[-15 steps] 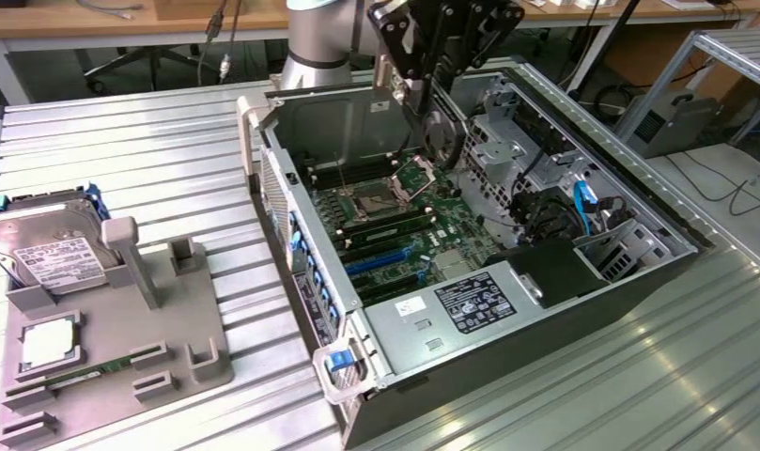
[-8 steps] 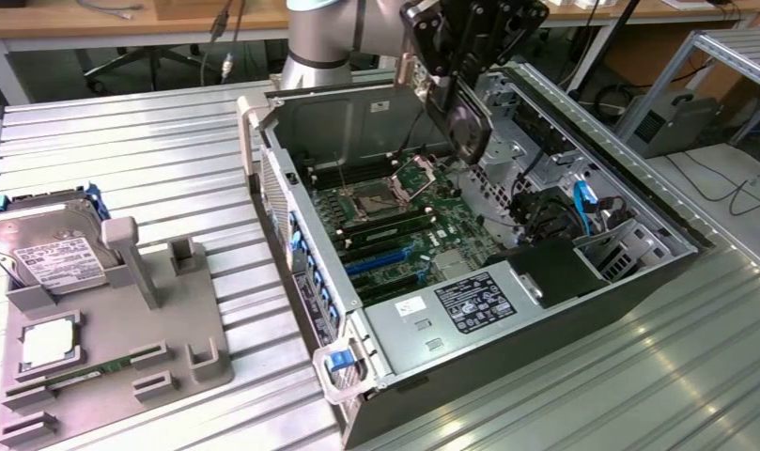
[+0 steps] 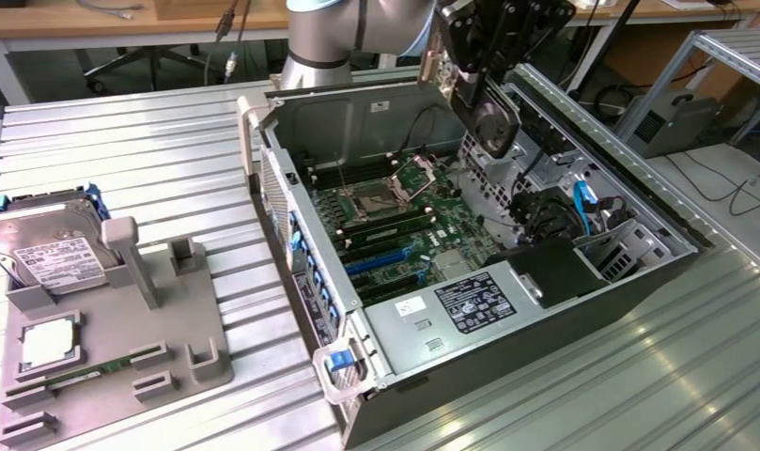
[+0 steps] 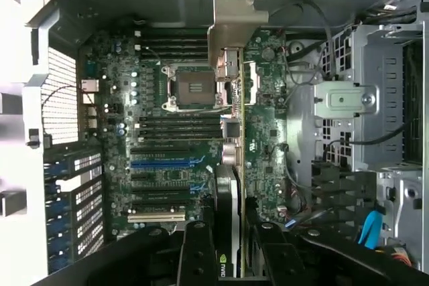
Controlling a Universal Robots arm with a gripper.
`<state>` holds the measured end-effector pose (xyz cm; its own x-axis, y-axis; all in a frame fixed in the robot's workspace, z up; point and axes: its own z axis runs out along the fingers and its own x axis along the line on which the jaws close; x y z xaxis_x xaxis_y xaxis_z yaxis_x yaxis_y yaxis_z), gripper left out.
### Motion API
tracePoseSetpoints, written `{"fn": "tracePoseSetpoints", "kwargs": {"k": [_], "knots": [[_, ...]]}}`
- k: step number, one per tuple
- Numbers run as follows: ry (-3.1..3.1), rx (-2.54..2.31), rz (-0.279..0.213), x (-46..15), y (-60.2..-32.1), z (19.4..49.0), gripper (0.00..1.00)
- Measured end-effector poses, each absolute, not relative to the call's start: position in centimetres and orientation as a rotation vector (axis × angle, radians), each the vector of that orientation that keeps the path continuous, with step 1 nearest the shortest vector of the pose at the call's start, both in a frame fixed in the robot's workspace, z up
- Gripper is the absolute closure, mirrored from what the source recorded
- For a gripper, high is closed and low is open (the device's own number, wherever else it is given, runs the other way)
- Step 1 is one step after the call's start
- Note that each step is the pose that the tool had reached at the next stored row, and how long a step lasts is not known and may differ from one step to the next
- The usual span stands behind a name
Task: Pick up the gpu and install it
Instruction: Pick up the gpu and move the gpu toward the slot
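The arm hangs above the open computer case, gripper pointing down. Its fingers clamp the gpu, edge down over the motherboard.

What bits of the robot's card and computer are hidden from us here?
- Exterior view: black gripper, gripping the black gpu card with silver bracket, is cut off by the top edge.
- Wrist view: that card hides green motherboard parts behind it.
- Exterior view: dark label on the silver box, print too small.

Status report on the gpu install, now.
Gripper shut on gpu, held above open case, not seated. Slots below look free; cables off to one side.
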<state>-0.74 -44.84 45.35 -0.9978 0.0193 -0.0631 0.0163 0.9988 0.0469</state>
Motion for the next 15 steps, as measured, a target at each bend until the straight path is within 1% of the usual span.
{"fn": "tracePoseSetpoints", "kwargs": {"k": [8,15], "knots": [[3.077,0.028,0.075,3.0,-44.8,45.3,0.73],[3.077,0.028,0.076,4.8,-44.8,45.3,0.73]]}}
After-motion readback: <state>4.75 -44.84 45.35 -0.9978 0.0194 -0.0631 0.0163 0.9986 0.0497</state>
